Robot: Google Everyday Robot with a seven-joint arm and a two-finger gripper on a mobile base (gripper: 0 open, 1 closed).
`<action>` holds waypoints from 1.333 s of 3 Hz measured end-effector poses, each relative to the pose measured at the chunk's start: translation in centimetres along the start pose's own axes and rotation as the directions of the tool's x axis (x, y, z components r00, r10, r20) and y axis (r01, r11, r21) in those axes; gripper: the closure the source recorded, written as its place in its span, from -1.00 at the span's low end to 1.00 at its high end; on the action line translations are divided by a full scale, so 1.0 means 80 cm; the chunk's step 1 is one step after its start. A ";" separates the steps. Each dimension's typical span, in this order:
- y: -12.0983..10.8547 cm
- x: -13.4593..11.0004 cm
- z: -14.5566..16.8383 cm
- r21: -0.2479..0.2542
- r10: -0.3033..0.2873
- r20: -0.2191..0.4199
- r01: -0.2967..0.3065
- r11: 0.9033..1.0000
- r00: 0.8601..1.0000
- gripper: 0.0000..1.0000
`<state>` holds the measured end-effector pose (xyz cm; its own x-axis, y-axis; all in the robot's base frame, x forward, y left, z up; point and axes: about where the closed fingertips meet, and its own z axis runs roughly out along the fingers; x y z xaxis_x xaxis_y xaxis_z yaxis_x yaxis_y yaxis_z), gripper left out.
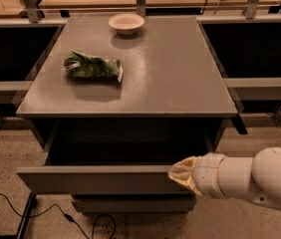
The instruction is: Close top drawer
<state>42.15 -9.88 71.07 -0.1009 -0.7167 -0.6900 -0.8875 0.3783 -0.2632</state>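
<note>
The top drawer [95, 179] of the grey cabinet [130, 68] stands partly pulled out, its long flat front panel facing me and its dark shallow tray showing behind it. My gripper [176, 174] comes in from the right on a white arm and rests against the right part of the drawer's front panel, at its top edge.
A green crumpled bag [92, 66] lies on the left of the cabinet top and a white bowl [126, 23] stands at its back. A narrower drawer front [130, 203] shows below. A black cable [56, 215] runs on the speckled floor at the lower left. Dark shelving flanks both sides.
</note>
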 end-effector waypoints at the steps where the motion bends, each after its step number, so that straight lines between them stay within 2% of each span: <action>1: 0.018 -0.007 0.013 -0.004 -0.035 0.036 0.035 0.999 0.999 1.00; 2: 0.036 -0.014 0.032 -0.044 -0.060 0.070 0.064 0.997 0.996 1.00; 3: 0.033 -0.015 0.065 -0.080 -0.079 0.103 0.087 0.993 0.992 1.00; 4: 0.027 -0.002 0.101 -0.091 -0.071 0.118 0.082 0.992 0.990 1.00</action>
<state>43.86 -4.22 65.14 0.0162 -0.6674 -0.7445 -0.9301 0.2633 -0.2562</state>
